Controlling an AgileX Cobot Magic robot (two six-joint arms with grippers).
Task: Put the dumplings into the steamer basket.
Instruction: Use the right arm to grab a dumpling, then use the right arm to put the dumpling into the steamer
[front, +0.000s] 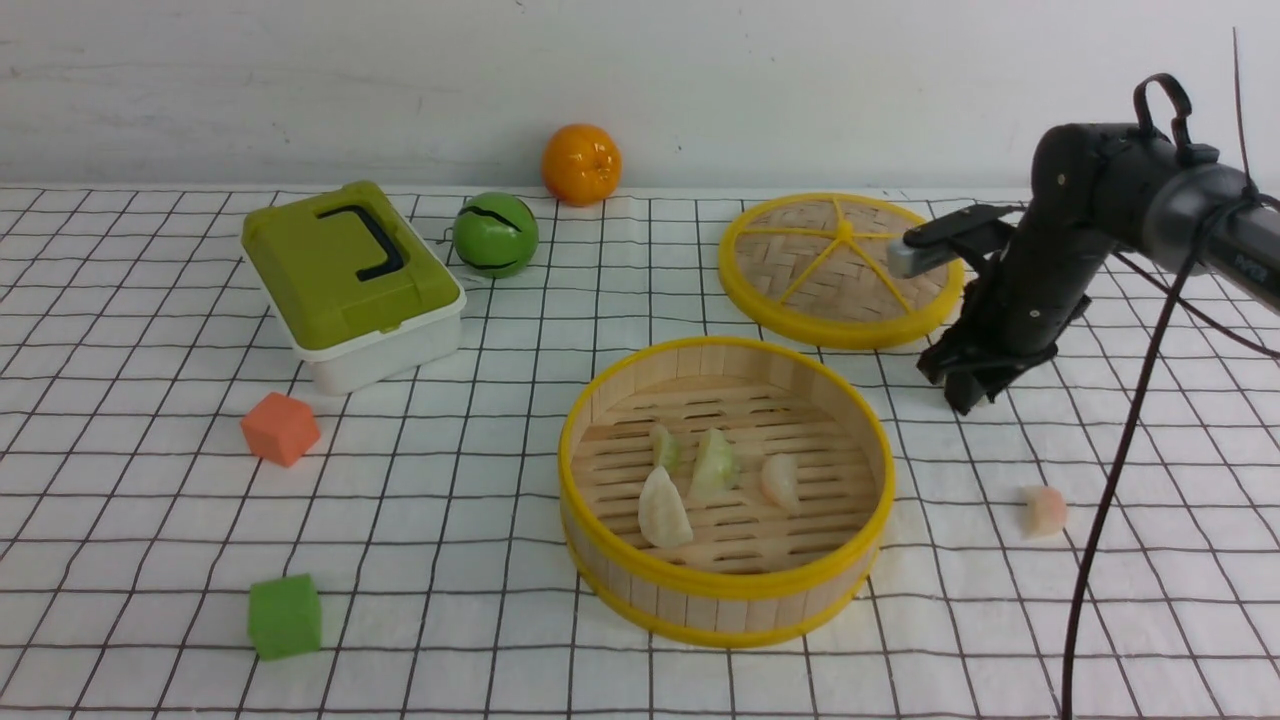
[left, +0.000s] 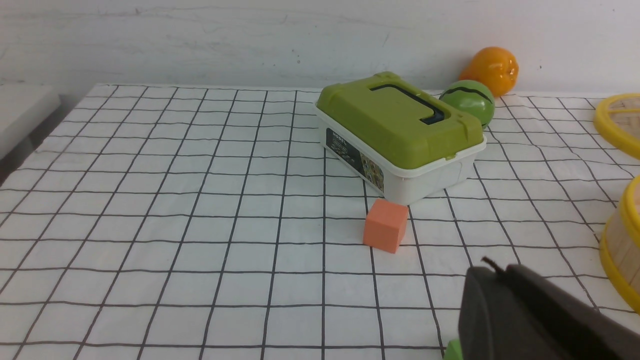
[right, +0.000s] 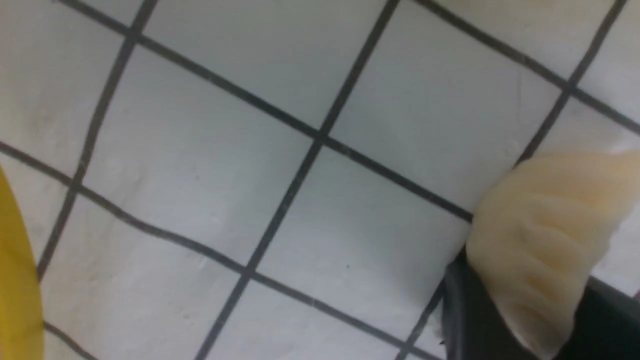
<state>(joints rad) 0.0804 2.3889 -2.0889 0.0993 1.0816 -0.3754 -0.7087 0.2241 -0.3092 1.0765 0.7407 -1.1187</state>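
Four dumplings (front: 713, 468) sit inside the steamer basket (front: 725, 585) in the front view, on its slatted floor: two pale green, two whitish. To the right of the basket, a pink-tinted dumpling (front: 1046, 512) lies on the bench (front: 450, 600). Farther back, the right tool (front: 967, 390) reaches down to the bench, near the woven lid (front: 845, 260), which lies flat behind the basket. On the left side stand a green-lidded box (front: 350, 280), an orange cube (front: 281, 429) and, nearer, a green cube (front: 285, 617). A green ball (front: 495, 234) is just beside the box, and an orange fruit (front: 582, 165) sits farther back, close to the wall.

The left wrist view has the left tool (left: 500, 272) with its tips together, holding nothing that can be seen. Part of the green cube shows beside it, with the orange cube and the box beyond. Only parts of the basket and the lid are in view.

The right wrist view is blurred, but the right tool is closing on a cream-tinted dumpling (right: 545, 235), a dark finger on either side of it. A strip of yellow rim (right: 17, 285) shows well apart from them.
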